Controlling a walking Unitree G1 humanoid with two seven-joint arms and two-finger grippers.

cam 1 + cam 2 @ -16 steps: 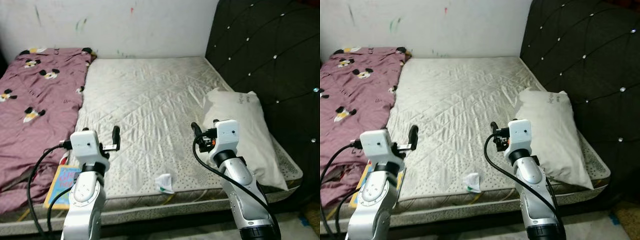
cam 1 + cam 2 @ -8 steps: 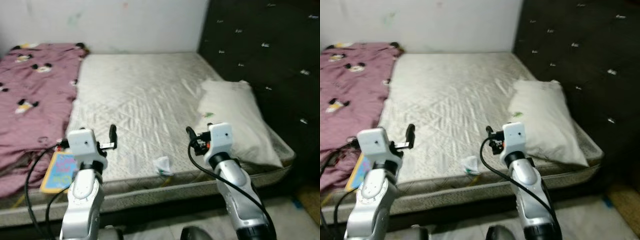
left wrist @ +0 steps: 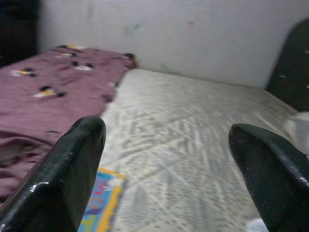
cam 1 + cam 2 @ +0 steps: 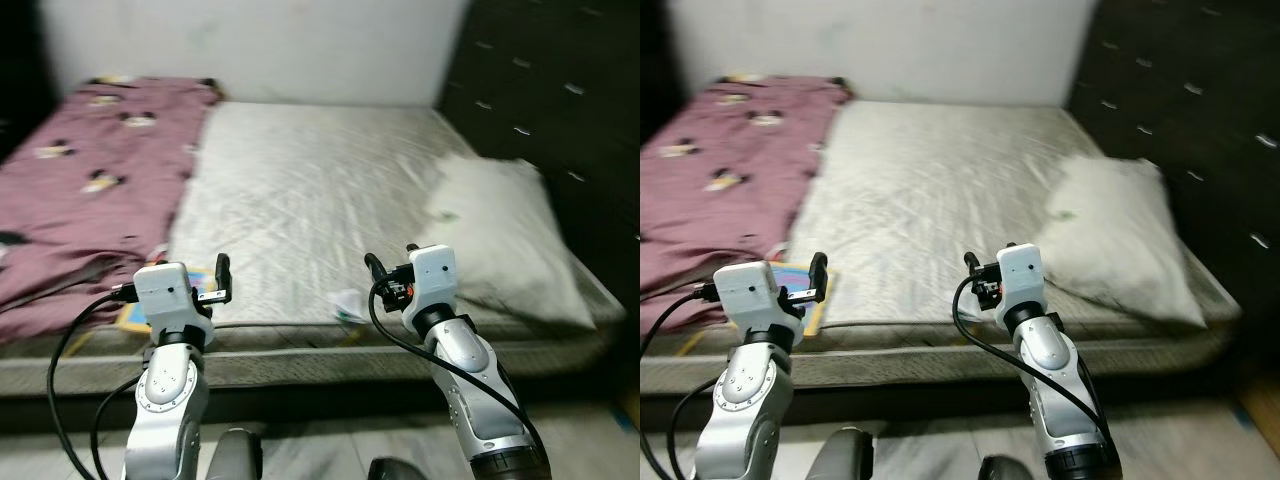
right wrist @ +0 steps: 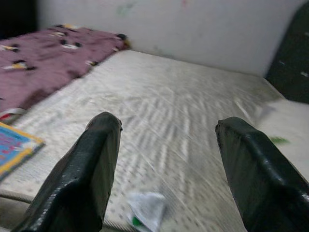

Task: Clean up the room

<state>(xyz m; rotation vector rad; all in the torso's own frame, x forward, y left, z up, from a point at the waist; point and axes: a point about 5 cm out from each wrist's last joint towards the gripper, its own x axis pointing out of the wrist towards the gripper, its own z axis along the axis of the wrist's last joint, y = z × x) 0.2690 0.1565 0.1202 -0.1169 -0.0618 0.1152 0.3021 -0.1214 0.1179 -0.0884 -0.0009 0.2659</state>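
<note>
A bare white mattress lies ahead. A crumpled white wrapper with a green spot rests near its front edge, and a colourful book lies at the front left, next to a purple cartoon-print blanket. On the right side sits a white pillow. My left gripper is held open, short of the mattress's front edge, with nothing between its fingers. My right gripper is open too and faces the wrapper from a short way off.
A dark tufted headboard runs along the bed's right side, and a white wall stands behind it. The mattress's front edge drops to a dim floor. The pictures are somewhat blurred.
The whole picture has shifted: the camera has drawn back and turned left, so the bed's front edge sits higher and floor shows below. Both arms have moved lower, grippers still open.
</note>
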